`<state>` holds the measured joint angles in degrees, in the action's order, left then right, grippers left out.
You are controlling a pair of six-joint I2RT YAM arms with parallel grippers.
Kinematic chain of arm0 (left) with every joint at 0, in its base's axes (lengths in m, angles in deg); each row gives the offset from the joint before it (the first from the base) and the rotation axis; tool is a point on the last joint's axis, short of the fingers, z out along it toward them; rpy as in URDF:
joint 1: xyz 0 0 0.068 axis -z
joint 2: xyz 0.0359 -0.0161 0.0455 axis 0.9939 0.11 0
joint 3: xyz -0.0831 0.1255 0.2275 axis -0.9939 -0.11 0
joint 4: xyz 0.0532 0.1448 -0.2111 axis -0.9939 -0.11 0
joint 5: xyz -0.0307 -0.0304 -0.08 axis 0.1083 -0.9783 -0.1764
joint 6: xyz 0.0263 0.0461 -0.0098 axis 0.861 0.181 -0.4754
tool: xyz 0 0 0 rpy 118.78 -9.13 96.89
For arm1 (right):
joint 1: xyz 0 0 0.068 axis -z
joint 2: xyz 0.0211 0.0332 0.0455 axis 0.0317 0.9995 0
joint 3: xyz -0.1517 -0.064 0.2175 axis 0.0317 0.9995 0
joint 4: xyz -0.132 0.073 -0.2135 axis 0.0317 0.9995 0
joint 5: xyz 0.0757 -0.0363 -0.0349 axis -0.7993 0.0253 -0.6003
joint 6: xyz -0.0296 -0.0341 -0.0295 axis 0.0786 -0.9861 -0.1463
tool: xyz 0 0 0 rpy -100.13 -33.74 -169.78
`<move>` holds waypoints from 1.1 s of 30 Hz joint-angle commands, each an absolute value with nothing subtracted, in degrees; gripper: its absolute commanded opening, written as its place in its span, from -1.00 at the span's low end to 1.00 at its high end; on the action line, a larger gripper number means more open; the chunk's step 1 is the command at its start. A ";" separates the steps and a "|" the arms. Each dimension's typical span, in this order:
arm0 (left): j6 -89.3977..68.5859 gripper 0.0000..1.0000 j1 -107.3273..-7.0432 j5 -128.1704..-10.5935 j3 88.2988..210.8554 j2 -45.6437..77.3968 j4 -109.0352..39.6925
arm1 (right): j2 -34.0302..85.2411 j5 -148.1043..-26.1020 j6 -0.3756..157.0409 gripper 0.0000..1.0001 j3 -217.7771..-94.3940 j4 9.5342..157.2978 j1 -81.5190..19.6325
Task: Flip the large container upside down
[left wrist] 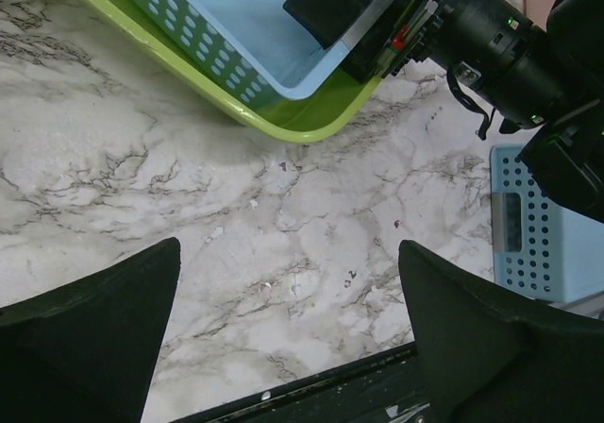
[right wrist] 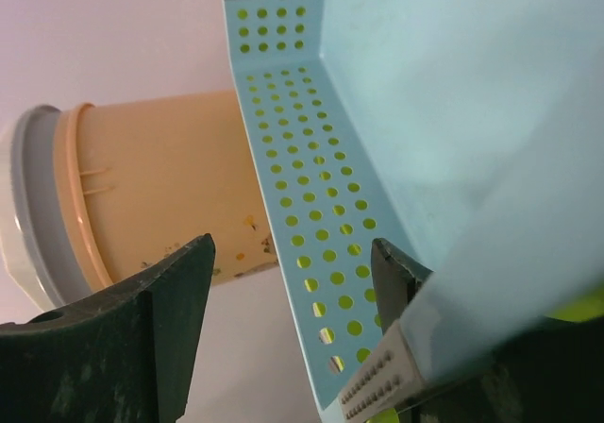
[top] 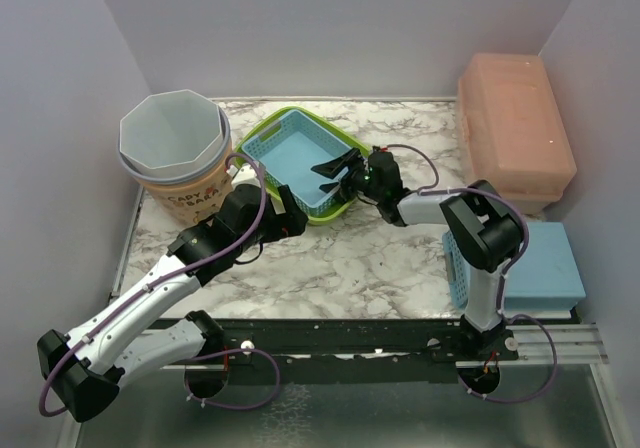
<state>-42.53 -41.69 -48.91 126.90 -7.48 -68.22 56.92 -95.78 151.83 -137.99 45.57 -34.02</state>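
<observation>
A large green basket [top: 262,125] stands upright on the marble table, with a smaller blue perforated basket [top: 295,153] nested in it. My right gripper [top: 333,176] is at their near right corner. In the right wrist view the right gripper [right wrist: 293,281] is open. The blue basket's wall [right wrist: 311,206] stands between its fingers, close to the right finger and clear of the left. My left gripper [left wrist: 288,291] hangs wide open over bare marble in front of the green basket [left wrist: 283,121], holding nothing.
A tall beige tub [top: 175,153] with a grey liner stands upright at the back left, beside the baskets. A pink lidded box [top: 515,133] sits at the back right. A blue perforated basket [top: 455,268] lies by the right arm's base.
</observation>
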 commanded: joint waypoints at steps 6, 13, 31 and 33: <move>-42.44 0.98 -41.94 -48.03 127.82 -8.16 -68.86 | 51.66 -88.28 156.42 0.33 -133.18 42.34 -33.19; -36.31 0.98 -42.34 -45.39 130.06 -5.11 -69.18 | 50.04 -88.61 155.11 -0.25 -131.29 40.48 -33.19; -18.32 0.98 -60.62 -35.36 143.91 23.69 -62.17 | 47.22 -93.70 147.25 -0.08 -134.02 48.22 -33.19; -17.29 0.98 -62.65 -35.39 143.78 24.32 -61.91 | 46.74 -93.95 146.43 0.04 -134.50 49.36 -33.19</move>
